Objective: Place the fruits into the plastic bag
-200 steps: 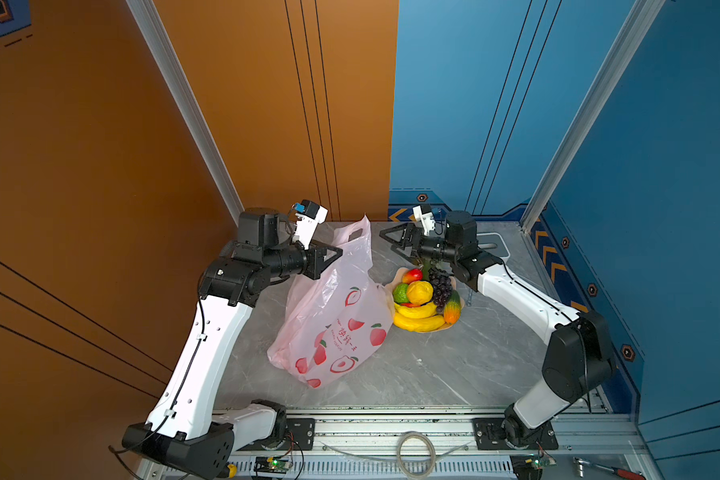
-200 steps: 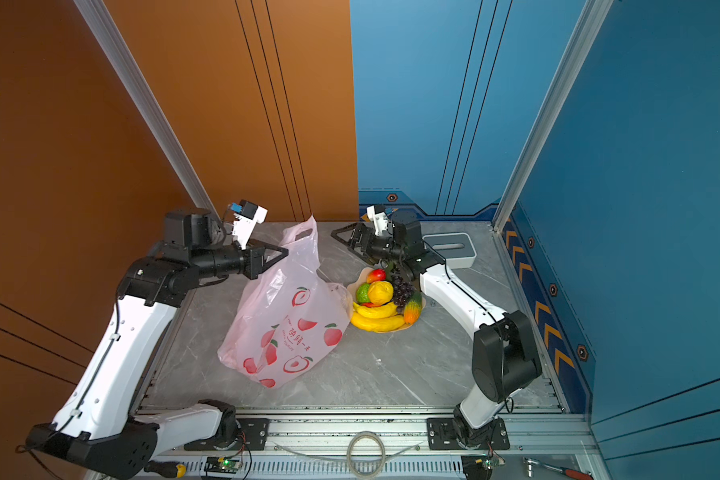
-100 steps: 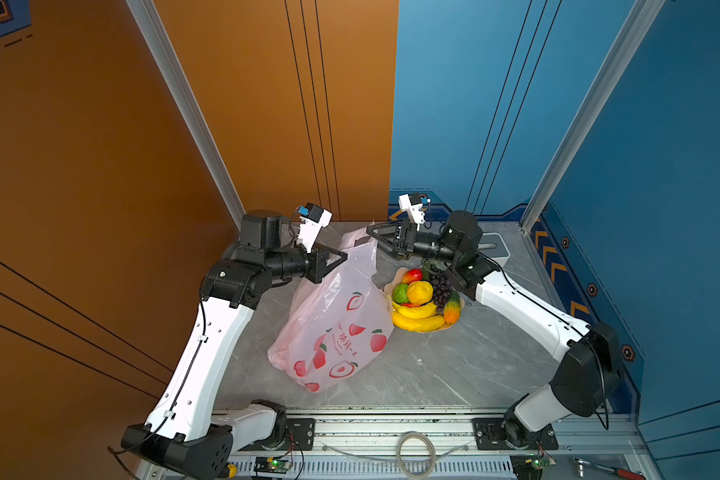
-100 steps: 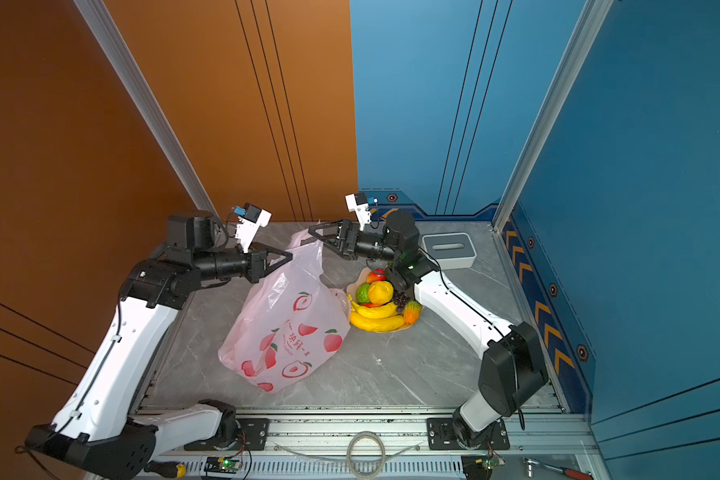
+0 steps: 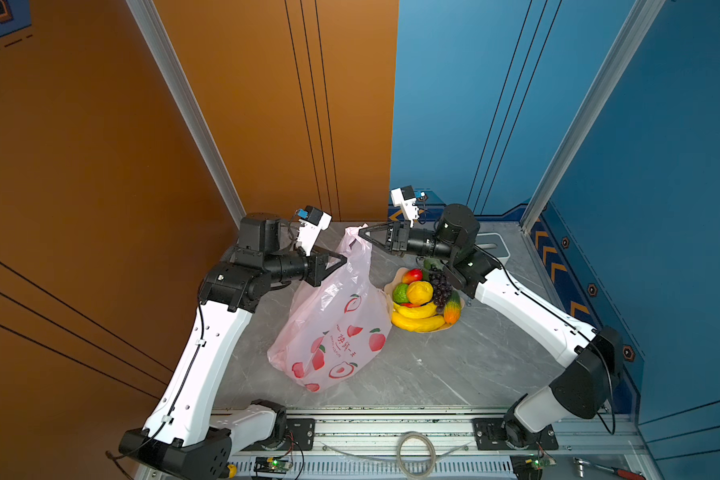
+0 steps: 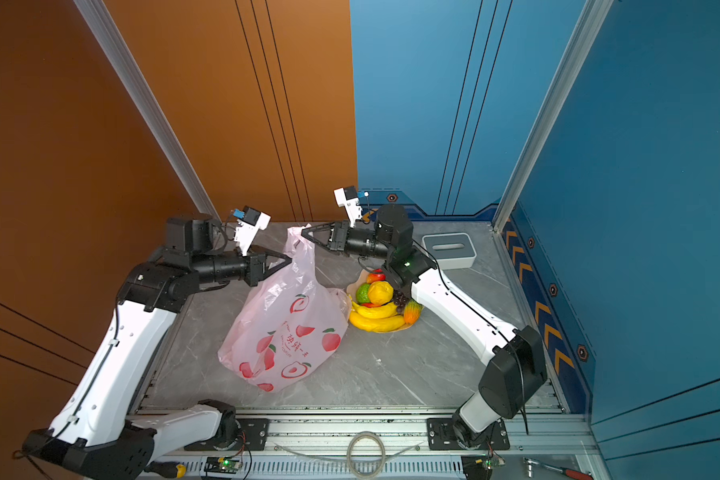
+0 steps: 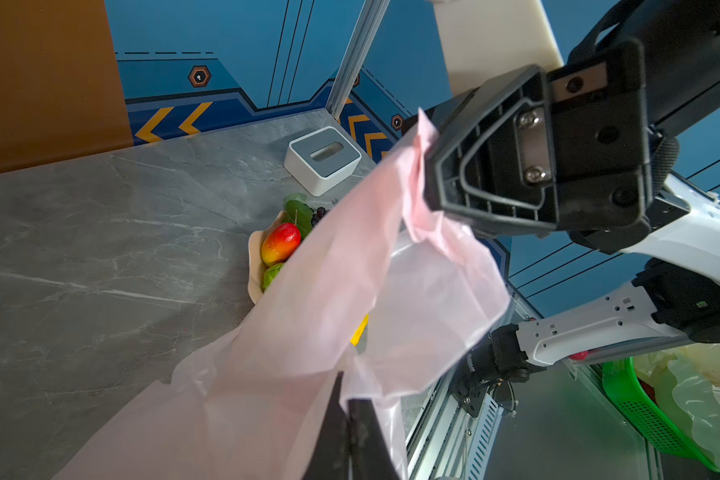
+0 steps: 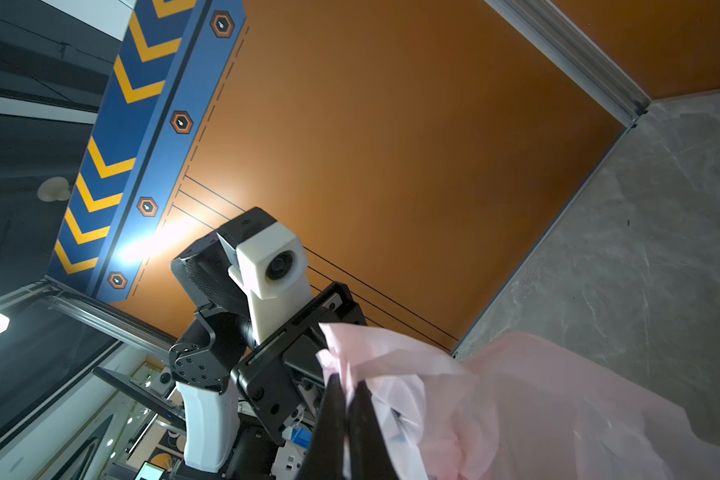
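The jaws of the right gripper are seen pressed together on a fold at the top edge of the plastic bag, with the film bunched around their tips. The jaws of the left gripper are drawn together as well, and pale-pink film is pinched between them on the opposite side of the bag's top, a little lower. In both top views the bag is held up between the two grippers, and its printed lower part is rested on the bench. Just beside the bag, the fruits are piled in a peach bowl: mango, lime, orange, grapes, banana bunch and a green-to-orange oblong fruit. A white-and-grey slotted box is set farther back, apart from the bowl.
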Robot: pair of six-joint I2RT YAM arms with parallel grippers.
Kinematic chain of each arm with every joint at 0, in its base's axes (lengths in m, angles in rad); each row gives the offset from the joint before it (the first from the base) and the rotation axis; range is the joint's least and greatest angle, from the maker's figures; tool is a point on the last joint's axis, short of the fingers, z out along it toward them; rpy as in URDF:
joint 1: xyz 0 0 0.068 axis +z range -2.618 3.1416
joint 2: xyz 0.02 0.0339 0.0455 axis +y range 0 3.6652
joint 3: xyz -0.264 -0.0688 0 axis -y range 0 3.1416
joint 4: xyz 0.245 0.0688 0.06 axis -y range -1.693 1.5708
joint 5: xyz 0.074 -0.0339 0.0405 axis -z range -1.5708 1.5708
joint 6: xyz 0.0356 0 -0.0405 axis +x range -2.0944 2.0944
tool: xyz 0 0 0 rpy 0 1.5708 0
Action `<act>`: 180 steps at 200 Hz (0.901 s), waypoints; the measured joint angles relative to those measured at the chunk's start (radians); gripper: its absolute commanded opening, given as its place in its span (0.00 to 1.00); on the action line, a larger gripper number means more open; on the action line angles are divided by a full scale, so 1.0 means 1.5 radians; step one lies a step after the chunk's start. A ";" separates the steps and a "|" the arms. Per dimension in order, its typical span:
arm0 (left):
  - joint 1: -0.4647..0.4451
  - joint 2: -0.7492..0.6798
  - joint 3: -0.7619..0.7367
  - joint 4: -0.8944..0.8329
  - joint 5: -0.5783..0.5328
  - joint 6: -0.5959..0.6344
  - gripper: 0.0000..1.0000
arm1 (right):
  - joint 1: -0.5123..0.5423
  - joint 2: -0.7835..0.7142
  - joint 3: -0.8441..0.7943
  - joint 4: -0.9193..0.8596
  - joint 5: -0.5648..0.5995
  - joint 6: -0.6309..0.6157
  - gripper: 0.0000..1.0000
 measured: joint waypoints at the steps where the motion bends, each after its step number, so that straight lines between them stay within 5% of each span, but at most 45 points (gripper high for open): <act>1: 0.000 0.000 0.000 0.000 0.000 -0.002 0.49 | 0.000 0.000 0.000 -0.001 0.001 -0.001 0.00; 21: 0.002 -0.005 0.000 -0.001 0.000 -0.013 0.72 | 0.008 -0.006 0.000 -0.030 0.025 -0.025 0.00; 38: 0.016 -0.018 0.003 -0.004 0.000 -0.042 0.80 | 0.008 -0.018 0.000 -0.059 0.055 -0.052 0.00; 70: 0.066 -0.075 0.006 0.013 0.016 -0.159 0.85 | 0.008 -0.048 0.001 -0.086 0.094 -0.089 0.00; 123: 0.051 -0.151 -0.054 0.176 0.057 -0.421 0.91 | 0.024 -0.051 0.010 -0.098 0.111 -0.111 0.00; 180: -0.047 -0.099 -0.058 0.259 0.033 -0.587 0.90 | 0.056 -0.051 0.020 -0.110 0.112 -0.129 0.00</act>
